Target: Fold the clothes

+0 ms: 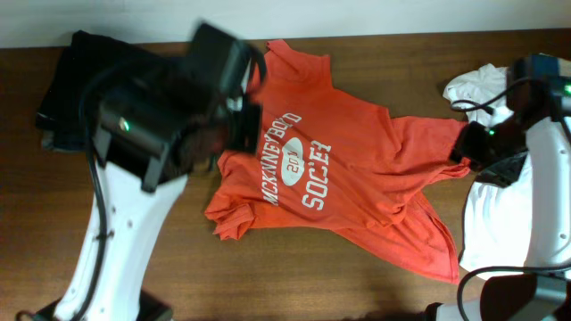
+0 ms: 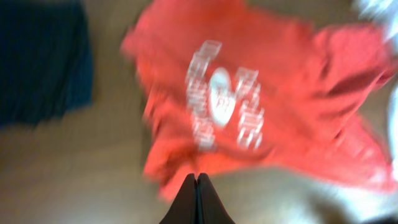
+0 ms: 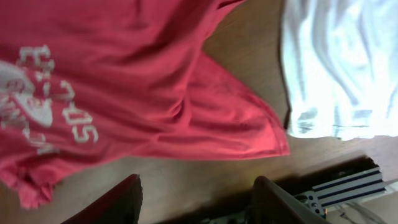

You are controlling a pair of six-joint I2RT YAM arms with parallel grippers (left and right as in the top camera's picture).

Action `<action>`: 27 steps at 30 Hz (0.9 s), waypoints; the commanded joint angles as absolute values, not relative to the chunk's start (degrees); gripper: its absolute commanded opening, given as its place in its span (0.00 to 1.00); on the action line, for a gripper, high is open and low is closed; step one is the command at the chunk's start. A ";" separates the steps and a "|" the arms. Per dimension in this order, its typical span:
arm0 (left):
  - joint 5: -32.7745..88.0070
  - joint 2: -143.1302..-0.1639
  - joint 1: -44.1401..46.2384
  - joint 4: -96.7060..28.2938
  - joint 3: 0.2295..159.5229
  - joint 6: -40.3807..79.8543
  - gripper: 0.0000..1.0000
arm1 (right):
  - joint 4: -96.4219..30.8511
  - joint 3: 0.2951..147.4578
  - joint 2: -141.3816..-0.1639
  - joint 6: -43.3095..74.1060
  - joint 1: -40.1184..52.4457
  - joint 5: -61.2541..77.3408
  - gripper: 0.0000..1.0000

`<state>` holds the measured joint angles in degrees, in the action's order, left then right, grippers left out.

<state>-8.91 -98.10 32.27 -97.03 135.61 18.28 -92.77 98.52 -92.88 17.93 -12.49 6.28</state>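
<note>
Across middle of table (image 1: 312,285), your orange-red shirt (image 1: 330,169) lies spread and crumpled, white lettering up. Left wrist view is blurred, yet you can see left gripper (image 2: 197,186) with fingers pressed together, nothing between them, above bare wood just off shirt's edge. Overhead, left arm hides that gripper and part of shirt's edge. Right gripper (image 3: 196,196) fingers stand apart, empty, over wood beside shirt. White shirt (image 1: 486,85) at right end, partly hidden by right arm. Dark garment (image 1: 76,71) at far left corner
</note>
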 commanded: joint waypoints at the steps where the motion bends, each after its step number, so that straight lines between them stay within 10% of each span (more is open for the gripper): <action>1: -16.32 -84.79 32.47 -96.71 115.74 31.44 0.00 | -90.59 99.18 -92.14 16.93 -11.64 6.90 0.98; 9: -9.17 -89.52 26.00 -66.59 75.50 32.18 0.01 | -86.30 99.18 -92.20 16.93 -11.64 6.90 0.98; 27: 0.71 -123.13 20.99 -21.04 74.63 23.11 0.01 | -86.28 99.18 -92.20 16.93 -11.64 6.90 0.98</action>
